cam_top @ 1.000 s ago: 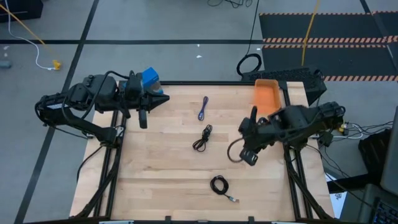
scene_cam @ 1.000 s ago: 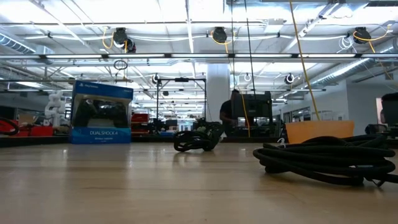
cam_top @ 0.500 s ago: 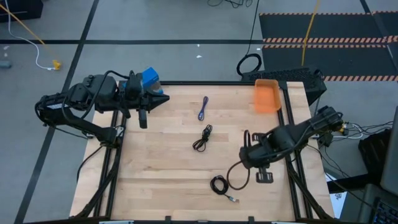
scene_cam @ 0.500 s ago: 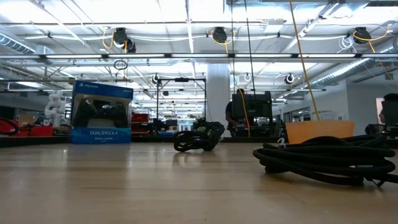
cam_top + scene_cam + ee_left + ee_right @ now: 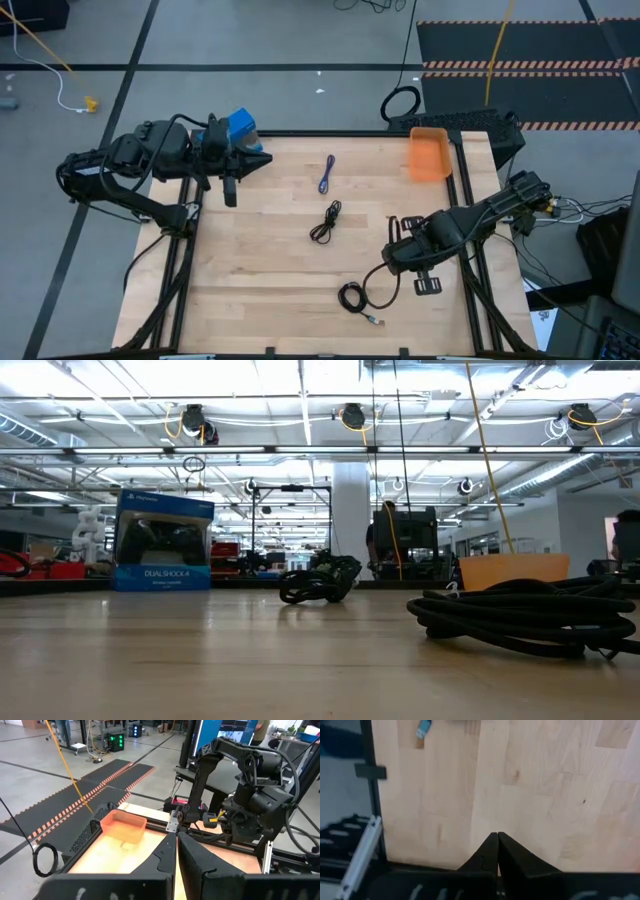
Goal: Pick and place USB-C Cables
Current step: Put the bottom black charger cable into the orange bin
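Three USB-C cables lie on the wooden table. The purple-blue bundle (image 5: 326, 175) is nearest the far edge, a black coil (image 5: 325, 222) (image 5: 318, 580) lies mid-table, and a second black coil (image 5: 352, 297) (image 5: 520, 615) lies by the near edge. My right gripper (image 5: 398, 228) (image 5: 497, 836) is shut and hovers over bare wood on the table's right half, to the right of the mid-table coil, touching nothing. My left gripper (image 5: 232, 186) (image 5: 176, 836) is shut and waits over the far left corner.
An orange bin (image 5: 430, 155) (image 5: 124, 826) sits at the far right corner. A blue DualShock box (image 5: 240, 128) (image 5: 163, 540) stands at the far left edge. My right arm's own wire loop (image 5: 378, 280) hangs close to the near coil. A large black cable loop (image 5: 402, 103) lies on the floor.
My right arm has swung from beside the orange bin toward the table's near edge, and its gripper has turned on the way. Its hanging wire loop now reaches close to the near black coil. No cable has moved.
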